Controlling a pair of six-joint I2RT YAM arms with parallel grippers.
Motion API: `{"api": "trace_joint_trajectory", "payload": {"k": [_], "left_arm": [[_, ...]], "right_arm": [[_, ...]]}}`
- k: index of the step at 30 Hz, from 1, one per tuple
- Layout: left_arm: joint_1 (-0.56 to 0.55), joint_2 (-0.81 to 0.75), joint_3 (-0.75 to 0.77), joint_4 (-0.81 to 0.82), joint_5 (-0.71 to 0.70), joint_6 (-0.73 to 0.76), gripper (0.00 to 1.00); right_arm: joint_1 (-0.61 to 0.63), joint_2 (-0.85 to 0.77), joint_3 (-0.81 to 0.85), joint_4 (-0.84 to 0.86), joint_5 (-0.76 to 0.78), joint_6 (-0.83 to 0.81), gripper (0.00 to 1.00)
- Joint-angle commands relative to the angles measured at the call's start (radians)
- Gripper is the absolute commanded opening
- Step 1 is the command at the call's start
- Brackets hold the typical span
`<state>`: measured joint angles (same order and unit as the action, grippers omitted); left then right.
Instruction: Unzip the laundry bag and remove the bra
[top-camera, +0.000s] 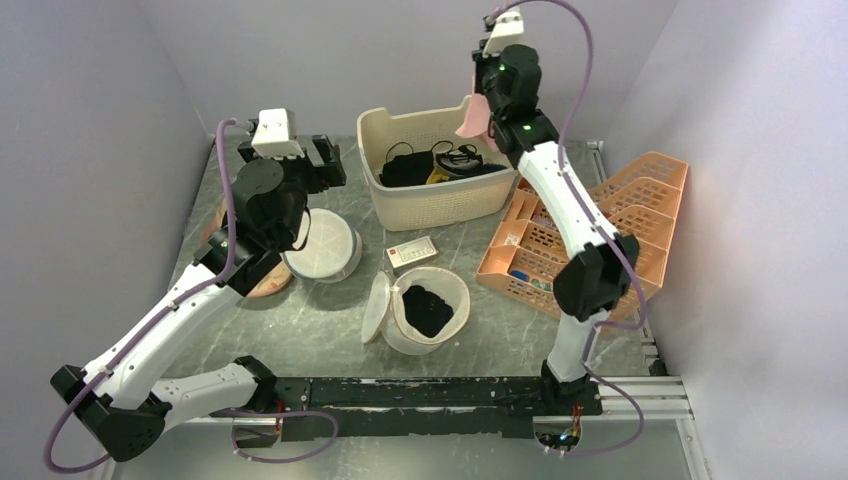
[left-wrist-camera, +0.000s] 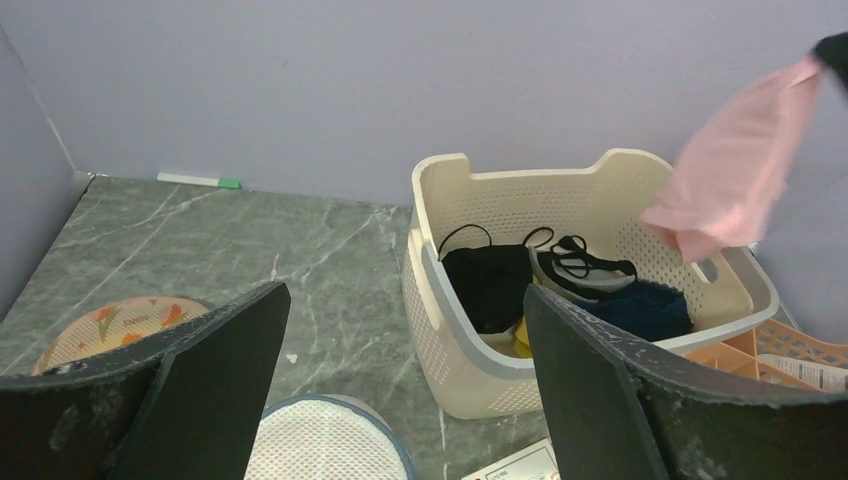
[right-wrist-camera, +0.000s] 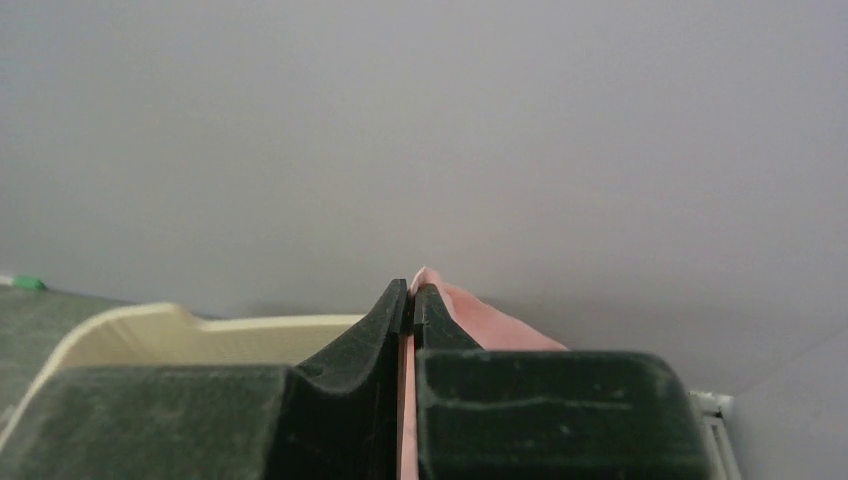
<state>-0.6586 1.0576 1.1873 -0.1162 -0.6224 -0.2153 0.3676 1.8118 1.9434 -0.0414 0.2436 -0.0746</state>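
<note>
The left gripper (top-camera: 326, 163) hangs above the left side of the green marbled table (top-camera: 330, 325) with its two black fingers (left-wrist-camera: 215, 375) spread wide and nothing between them. Below its arm lies a flat round disc with a leafy orange-and-green print (left-wrist-camera: 110, 325), and just right of that sits a round white mesh bag with a blue rim (top-camera: 325, 245), closed.

Further right, near the middle of the table, is the laundry bag (top-camera: 405, 340), a round white mesh drum. It is unzipped, its lid flipped up on the left side, with something black (top-camera: 428, 310) lying inside (what it is I cannot tell). Just behind it lies a small white box with a red mark (top-camera: 412, 252).

Behind that stands a cream perforated plastic basket (top-camera: 430, 205) holding dark garments (left-wrist-camera: 490, 285).

The right gripper (right-wrist-camera: 410, 298) is raised high over the basket's right end, its jaws pinched tight on a piece of pale pink fabric (left-wrist-camera: 735, 170) that hangs down clear of the basket.

At the far right leans an orange plastic lattice tray (top-camera: 640, 190).
</note>
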Motion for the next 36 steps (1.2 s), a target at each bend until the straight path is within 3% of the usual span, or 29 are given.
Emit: {"api": "trace_joint_trajectory", "payload": {"k": [1, 11, 15, 19, 22, 24, 29, 36], "left_arm": [[0.014, -0.021, 0.004, 0.047, -0.022, 0.014, 0.99], [0.030, -0.018, 0.008, 0.042, -0.005, 0.006, 0.99], [0.036, -0.015, 0.006, 0.042, -0.001, 0.004, 0.99], [0.039, -0.007, 0.006, 0.040, 0.003, 0.003, 0.99], [0.040, -0.002, 0.005, 0.038, 0.011, 0.000, 0.99], [0.042, 0.000, 0.008, 0.037, 0.017, -0.003, 0.99], [0.043, 0.010, 0.008, 0.035, 0.030, -0.006, 0.99], [0.051, 0.012, 0.008, 0.037, 0.050, 0.006, 0.99]], "right_arm": [[0.021, 0.157, 0.046, -0.063, 0.015, -0.050, 0.00], [0.232, 0.506, 0.234, -0.159, 0.173, -0.203, 0.00], [0.270, 0.590, 0.352, -0.234, 0.107, -0.134, 0.00], [0.261, 0.566, 0.434, -0.331, -0.004, 0.009, 0.29], [0.228, 0.442, 0.371, -0.357, -0.143, 0.171, 0.49], [0.195, 0.321, 0.266, -0.335, -0.207, 0.259, 0.55], [0.131, -0.061, -0.161, -0.167, -0.360, 0.358, 0.63], [0.133, -0.487, -0.611, -0.107, -0.275, 0.363, 0.70]]}}
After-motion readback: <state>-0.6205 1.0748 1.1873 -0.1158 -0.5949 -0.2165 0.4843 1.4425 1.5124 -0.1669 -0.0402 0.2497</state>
